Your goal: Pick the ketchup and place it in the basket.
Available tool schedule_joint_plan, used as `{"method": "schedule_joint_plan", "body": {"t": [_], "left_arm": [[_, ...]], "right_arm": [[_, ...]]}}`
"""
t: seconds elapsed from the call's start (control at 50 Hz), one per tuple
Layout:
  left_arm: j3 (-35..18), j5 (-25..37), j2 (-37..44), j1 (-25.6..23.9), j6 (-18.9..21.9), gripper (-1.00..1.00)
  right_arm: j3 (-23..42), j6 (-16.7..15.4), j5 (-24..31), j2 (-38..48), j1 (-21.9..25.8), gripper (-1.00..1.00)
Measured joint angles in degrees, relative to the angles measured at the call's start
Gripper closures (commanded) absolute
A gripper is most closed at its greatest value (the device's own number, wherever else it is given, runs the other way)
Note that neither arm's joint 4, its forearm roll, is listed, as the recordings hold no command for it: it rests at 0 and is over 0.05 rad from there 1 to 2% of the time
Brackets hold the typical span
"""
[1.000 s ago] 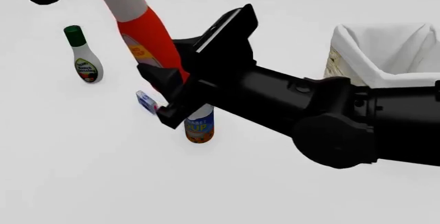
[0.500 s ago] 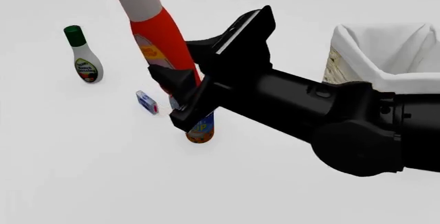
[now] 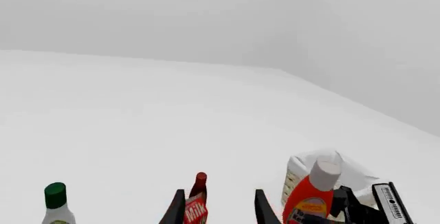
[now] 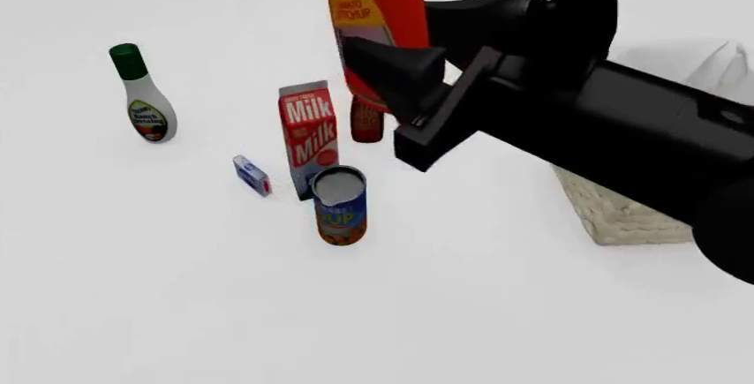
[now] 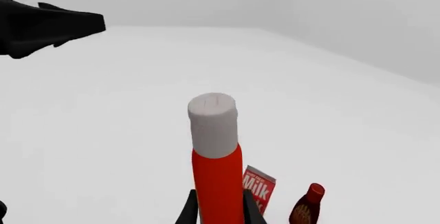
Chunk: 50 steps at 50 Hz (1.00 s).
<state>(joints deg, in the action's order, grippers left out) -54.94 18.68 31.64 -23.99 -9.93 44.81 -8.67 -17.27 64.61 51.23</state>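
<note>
The ketchup [image 4: 374, 13], an orange-red bottle with a yellow-and-white label, hangs upright high above the table, its cap out of the front view's top. My right gripper [image 4: 380, 79] is shut on its lower body. The right wrist view shows the white cap and red body [image 5: 216, 152] between the fingers [image 5: 187, 212]. The basket [image 4: 613, 216] stands at the right, largely hidden behind my right arm. My left gripper [image 3: 220, 214] is open and empty and is out of the front view. The left wrist view also shows the ketchup [image 3: 312, 195] and the basket [image 3: 302, 165] behind it.
On the table stand a milk carton [image 4: 309, 137], a dark red-brown bottle [image 4: 366, 124] behind it, a can [image 4: 339, 206], a small blue-and-white box [image 4: 251, 175] and a white bottle with a green cap [image 4: 141, 94]. The left arm [image 5: 41, 23] shows in the right wrist view.
My right gripper has lifted the ketchup higher and carried it right, towards the basket. The milk carton and dark bottle are now uncovered.
</note>
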Motion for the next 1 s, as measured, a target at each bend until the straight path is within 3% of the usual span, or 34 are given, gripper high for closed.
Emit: {"method": "schedule_joint_plan", "body": {"t": [0.68,1.0], "left_arm": [[18.5,-14.2,-4.7,12.0,-3.8,-1.0],[22.5,-19.3,-4.2,15.0,0.4,-1.0]], "right_arm": [[-5.9,1.4,2.3,-12.6,-16.1,1.0],[-8.0,1.0,-0.7,-13.6,-25.7,1.0]]}}
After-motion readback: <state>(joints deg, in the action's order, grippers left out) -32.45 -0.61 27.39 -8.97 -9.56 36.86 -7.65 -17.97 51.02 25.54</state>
